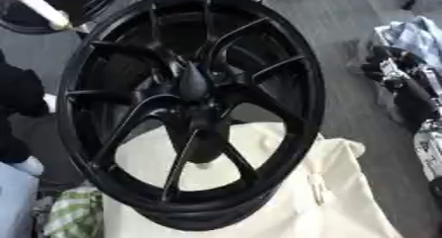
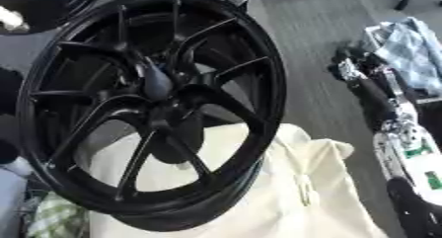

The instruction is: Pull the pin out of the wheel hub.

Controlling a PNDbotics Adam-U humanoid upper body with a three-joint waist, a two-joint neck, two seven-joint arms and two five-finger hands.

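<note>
My right hand (image 2: pixel 349 69) waits beside the black spoked alloy wheel (image 1: pixel 190 108), its fingers' state unclear, so next I must reach the dark, cone-shaped centre pin (image 1: pixel 193 81).

This looks like a workshop or garage, to judge by the big black wheel (image 1: pixel 190 108) propped on a cream cloth (image 1: pixel 285 192), more dark wheels (image 1: pixel 52 5) lying on the grey floor (image 1: pixel 345 24) behind it, and clutter heaped at the right edge (image 2: pixel 406 49).
</note>
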